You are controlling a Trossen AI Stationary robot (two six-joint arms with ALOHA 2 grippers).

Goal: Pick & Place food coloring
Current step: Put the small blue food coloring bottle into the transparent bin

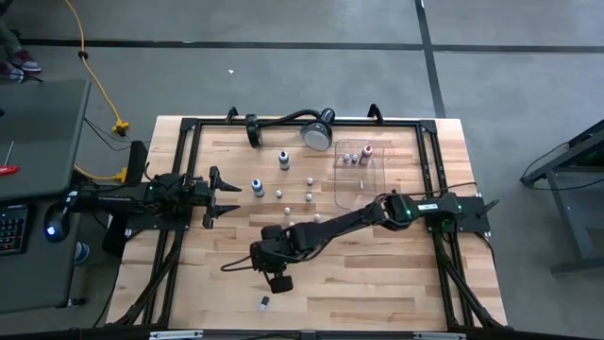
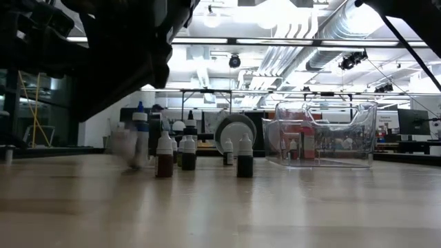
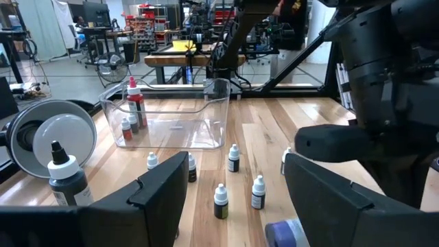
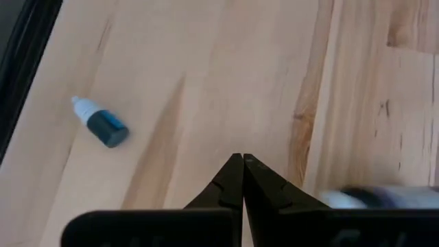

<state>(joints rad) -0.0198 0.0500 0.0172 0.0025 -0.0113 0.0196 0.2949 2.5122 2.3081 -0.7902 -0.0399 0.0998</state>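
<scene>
Reaching across the wooden surface [image 1: 377, 283] from its right edge, the right arm holds its gripper [image 1: 279, 280] low over the near middle, the two dark fingers [image 4: 241, 180] pressed together with nothing between them. One small food coloring bottle with a white cap and dark blue body [image 4: 100, 123] lies on its side on the bare wood close to that gripper, toward the near edge of the surface [image 1: 265, 302].

Most of the tiny white-capped dropper bottles [image 1: 280, 195] stand upright in a loose scatter around the middle of the surface. A few more bottles, one with a red body [image 1: 366, 150], stand inside the clear rectangular plastic tray [image 1: 376, 179] toward the far right corner. Beside the tray, at the far edge, rests the round silver lamp head [image 1: 317, 133] on its black gooseneck.

The left gripper [image 1: 226, 195] waits near the left edge with its fingers spread wide, a blue-bodied bottle [image 1: 256, 186] standing just beyond them.
</scene>
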